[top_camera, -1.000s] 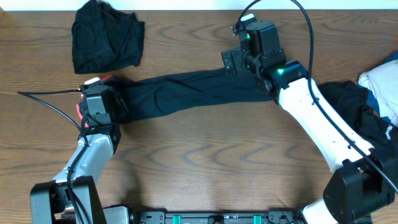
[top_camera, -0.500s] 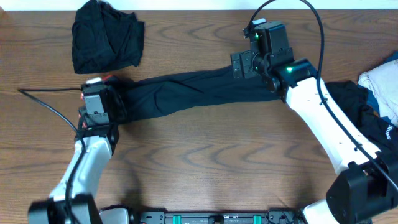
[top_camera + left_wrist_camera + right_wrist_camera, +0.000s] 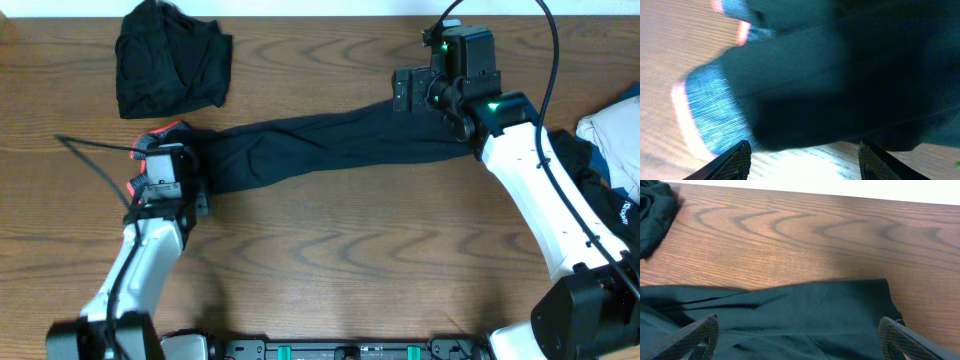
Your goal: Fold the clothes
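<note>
Fingers [image 3: 697,334] on your right gripper [image 3: 797,332] and left gripper [image 3: 803,152] are spread open, nothing held, so you're lining up: next, pinch the left end of the black trousers [image 3: 320,145].

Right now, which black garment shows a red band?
The long stretched-out black piece, red at its left end; the black bundle and right-hand pile show none.

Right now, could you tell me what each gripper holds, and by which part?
Nothing is held: left gripper and right gripper stand open at the ends of the long black fabric trousers.
</note>
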You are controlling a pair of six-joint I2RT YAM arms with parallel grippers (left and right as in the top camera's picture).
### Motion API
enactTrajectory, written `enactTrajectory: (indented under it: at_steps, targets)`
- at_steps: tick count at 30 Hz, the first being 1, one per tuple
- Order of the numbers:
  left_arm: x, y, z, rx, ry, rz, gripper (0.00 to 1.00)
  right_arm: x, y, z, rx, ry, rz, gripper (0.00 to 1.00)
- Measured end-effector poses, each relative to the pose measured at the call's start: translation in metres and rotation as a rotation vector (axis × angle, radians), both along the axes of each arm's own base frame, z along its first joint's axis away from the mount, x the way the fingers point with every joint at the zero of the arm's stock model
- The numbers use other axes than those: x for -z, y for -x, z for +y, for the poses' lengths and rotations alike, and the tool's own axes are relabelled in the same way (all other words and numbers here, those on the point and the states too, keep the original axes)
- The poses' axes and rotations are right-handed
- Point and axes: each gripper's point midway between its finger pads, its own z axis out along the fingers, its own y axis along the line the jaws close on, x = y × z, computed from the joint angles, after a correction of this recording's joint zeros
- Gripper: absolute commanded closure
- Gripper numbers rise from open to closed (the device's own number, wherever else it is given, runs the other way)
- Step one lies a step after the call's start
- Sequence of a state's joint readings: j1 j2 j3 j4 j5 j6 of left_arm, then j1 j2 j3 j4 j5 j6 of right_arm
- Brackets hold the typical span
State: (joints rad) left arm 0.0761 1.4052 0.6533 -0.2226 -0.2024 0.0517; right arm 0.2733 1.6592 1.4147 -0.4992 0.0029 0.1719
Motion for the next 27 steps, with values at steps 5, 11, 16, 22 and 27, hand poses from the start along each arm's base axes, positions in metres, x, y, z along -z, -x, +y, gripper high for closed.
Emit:
enactTrajectory:
  at_steps: [5,11,16,22,27]
  targets:
    - [0.028,0.002,-0.01,0.084,-0.014,0.096,0.31,-0.004,-0.004,-0.002,0.004,-0.009,-0.018,0.01]
    - [0.025,-0.004,-0.003,0.089,-0.074,0.083,0.31,-0.006,-0.012,-0.027,0.056,-0.015,-0.029,0.01]
    - [0.013,-0.018,0.008,0.063,-0.139,0.013,0.31,-0.006,-0.014,-0.038,0.08,-0.015,-0.029,0.01]
    - [0.005,-0.023,0.018,0.031,-0.199,-0.017,0.33,-0.005,-0.014,-0.038,0.077,-0.015,-0.026,0.01]
    - [0.001,-0.026,0.021,0.023,-0.216,-0.031,0.49,-0.004,-0.012,-0.038,0.077,-0.013,-0.018,0.01]
